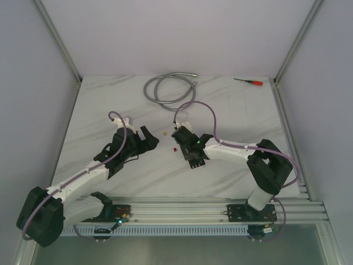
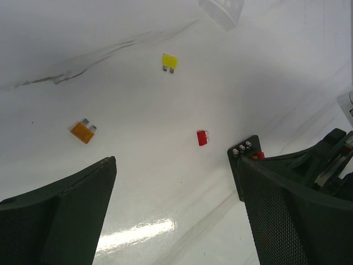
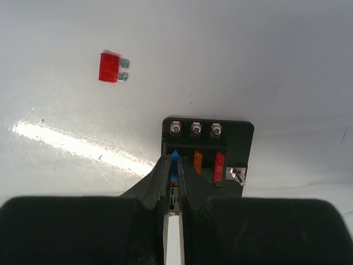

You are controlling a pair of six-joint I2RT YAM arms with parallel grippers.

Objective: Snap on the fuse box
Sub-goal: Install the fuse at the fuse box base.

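Fuse box [image 3: 207, 144] lay flat on the table [image 3: 287, 66] near its middle, directly under the right gripper [image 3: 172, 165]. Its jaws were nearly shut, pinching a blue fuse [image 3: 175, 156] at the leftmost slot; whether it was fully seated could not be told. Beside it in the box sat an orange fuse [image 3: 197, 161] and a red fuse [image 3: 219, 165], both apparently home.

Left gripper [image 2: 175, 165] hung well to the left of the box, jaws fully apart, holding nothing. Below and ahead of it lay three loose fuses: red one [image 2: 202, 138] near the box corner, amber one [image 2: 83, 131] farther off, yellow one [image 2: 169, 62] beyond. Clear cover [image 2: 223, 10] rested apart from the box at the frame's edge.

Judgement: task was partway along. Three slots looked filled or filling. The cover was not yet on the box, so the snapping step itself remained.
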